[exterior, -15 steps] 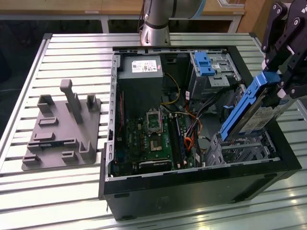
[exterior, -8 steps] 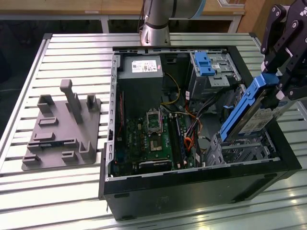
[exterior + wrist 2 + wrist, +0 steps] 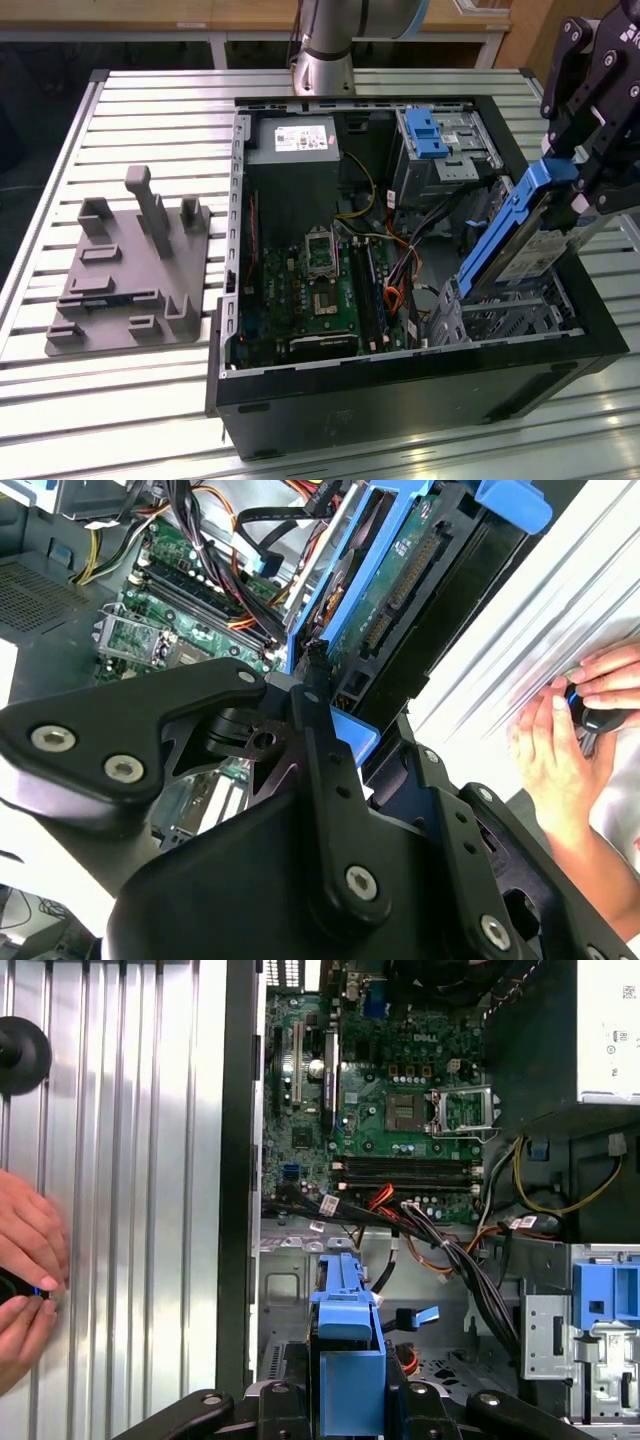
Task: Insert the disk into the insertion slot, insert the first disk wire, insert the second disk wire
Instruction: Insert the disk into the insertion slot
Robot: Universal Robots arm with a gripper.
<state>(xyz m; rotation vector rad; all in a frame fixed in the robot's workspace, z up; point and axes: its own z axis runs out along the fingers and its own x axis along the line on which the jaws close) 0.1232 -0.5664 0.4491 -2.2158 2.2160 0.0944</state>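
Observation:
My gripper [image 3: 572, 178] is shut on the disk [image 3: 522, 238], a silver drive in a bright blue carrier. In the exterior view the disk hangs steeply tilted at the open computer case's front right corner. Its lower end dips into the top of the insertion slot [image 3: 512, 316], a silver perforated cage. The second wrist view shows the disk's [image 3: 398, 592] green circuit board and connector side between my black fingers [image 3: 318, 695]. The blue carrier [image 3: 345, 1312] stands over the cage floor in the first wrist view. Loose black cables [image 3: 440, 1255] run beside the cage, one with a blue tab [image 3: 418, 1316].
A blue-latched drive bay [image 3: 430, 134], the power supply [image 3: 292, 140] and the green motherboard [image 3: 312, 290] fill the case. A grey fixture [image 3: 130, 272] lies on the slatted table at the exterior view's left. A person's hands [image 3: 25, 1260] rest outside the case wall.

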